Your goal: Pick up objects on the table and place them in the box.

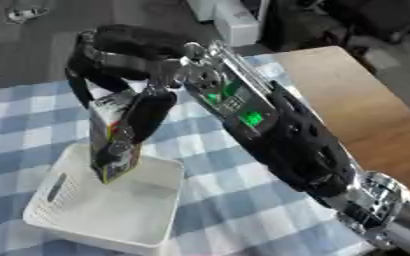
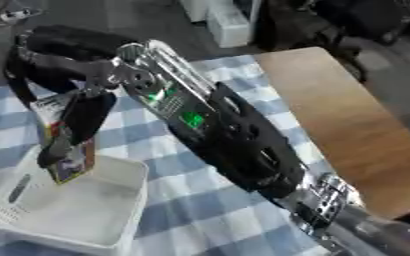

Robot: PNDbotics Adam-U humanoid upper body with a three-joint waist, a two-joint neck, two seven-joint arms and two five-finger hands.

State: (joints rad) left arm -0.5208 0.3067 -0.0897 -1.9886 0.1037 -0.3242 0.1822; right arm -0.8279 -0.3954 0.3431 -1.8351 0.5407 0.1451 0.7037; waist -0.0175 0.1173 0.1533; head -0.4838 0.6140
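Left eye view: the table [image 1: 348, 100] is seen partly covered by a blue-and-white checked cloth [image 1: 235, 200], with bare wood showing to the right of the cloth. The right arm [image 1: 278, 130] is stretched across the cloth from the lower right corner, and lit green spots are seen on its silver forearm. A white slotted box [image 1: 112, 205] sits on the cloth at the lower left, below the arm's end; its near corner is cut off in the right eye view. The right hand [image 1: 125, 65] is held above the box's far edge, its black fingers [image 1: 147, 117] curled round a carton [image 1: 112, 135]. The carton is gripped from above and hangs tilted, with its lower end still in the air above the box. Coloured print is seen on the carton, white at the top and darker with yellow and red lower down, but no writing can be read. Much of the carton's face is hidden behind the fingers. The left hand is not shown.
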